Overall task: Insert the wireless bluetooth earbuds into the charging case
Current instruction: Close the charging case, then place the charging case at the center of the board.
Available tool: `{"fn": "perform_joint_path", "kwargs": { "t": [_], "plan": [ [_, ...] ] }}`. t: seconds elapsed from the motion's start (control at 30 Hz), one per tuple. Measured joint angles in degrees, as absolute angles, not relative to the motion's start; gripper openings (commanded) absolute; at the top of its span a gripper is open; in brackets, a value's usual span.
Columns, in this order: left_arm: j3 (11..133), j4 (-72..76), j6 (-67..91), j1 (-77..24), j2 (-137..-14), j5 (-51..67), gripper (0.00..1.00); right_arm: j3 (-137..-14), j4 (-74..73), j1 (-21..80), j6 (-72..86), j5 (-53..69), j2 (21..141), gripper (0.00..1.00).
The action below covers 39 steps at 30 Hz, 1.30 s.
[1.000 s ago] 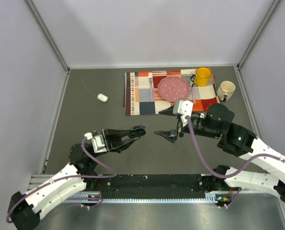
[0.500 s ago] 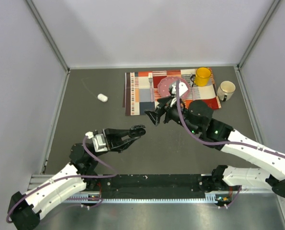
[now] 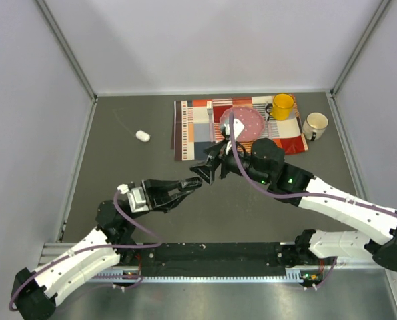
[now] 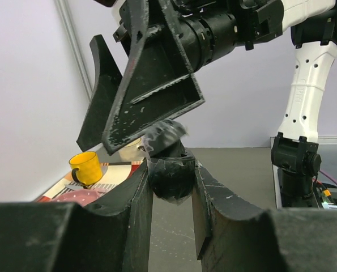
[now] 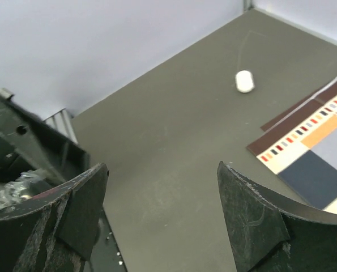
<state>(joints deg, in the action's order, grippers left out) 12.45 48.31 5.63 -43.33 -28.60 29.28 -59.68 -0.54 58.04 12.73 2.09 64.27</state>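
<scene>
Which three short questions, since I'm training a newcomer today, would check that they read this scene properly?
1. True or false: the left pincer is shut on a dark rounded object.
2. Choose one. The right pincer is: A) open, holding nothing; B) shut on a mug; C) shut on a plate.
3. Fill in: the small object lying alone on the table, left of the placemat, is ____ in colour.

Key: 1 true; 2 A; 3 white.
</scene>
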Motion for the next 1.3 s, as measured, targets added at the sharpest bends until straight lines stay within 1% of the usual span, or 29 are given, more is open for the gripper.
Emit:
{"fn": "perform_joint_path", "kwargs": {
  "t": [0.2,0.33,0.47,0.57,0.73,0.8,0.87,0.97,1.1,1.3],
  "plan": [
    [11.5,47.6,5.5,-43.5,-28.8,29.3,0.0,-54.7,1.9,58.0,14.3,7.0,62.1,0.78],
    [11.4,47.1,5.5,-43.7,-29.5,30.2,0.0,-52.8,2.6,57.9,15.0,6.8,60.8,0.78],
    [11.4,47.0,5.5,-43.6,-30.5,29.9,0.0,-52.4,2.5,58.0,15.5,5.0,60.7,0.82],
    [11.4,46.0,5.4,-43.6,-31.0,27.9,0.0,-51.7,1.8,58.0,16.9,0.1,60.6,0.85],
    [11.7,43.3,5.0,-43.6,-32.5,22.7,0.0,-48.6,-1.4,58.0,21.8,-14.4,58.3,0.91],
    [12.3,42.2,5.3,-43.5,-34.7,20.6,0.0,-46.6,-2.5,57.1,23.9,-18.2,56.4,0.92],
    [14.2,39.8,6.2,-42.9,-38.0,19.7,0.0,-45.3,-3.2,55.2,26.0,-19.2,54.7,0.93],
    [19.4,36.1,9.3,-41.1,-45.3,20.1,0.0,-44.6,-3.6,48.1,30.1,-16.5,53.1,0.93],
    [22.9,36.5,15.9,-38.5,-54.6,21.6,0.0,-44.7,-4.2,39.7,33.5,-11.9,53.0,0.94],
    [23.4,37.5,25.8,-36.2,-65.5,22.0,0.0,-46.6,-5.7,36.4,35.1,-7.0,53.3,0.94]
  ]
}}
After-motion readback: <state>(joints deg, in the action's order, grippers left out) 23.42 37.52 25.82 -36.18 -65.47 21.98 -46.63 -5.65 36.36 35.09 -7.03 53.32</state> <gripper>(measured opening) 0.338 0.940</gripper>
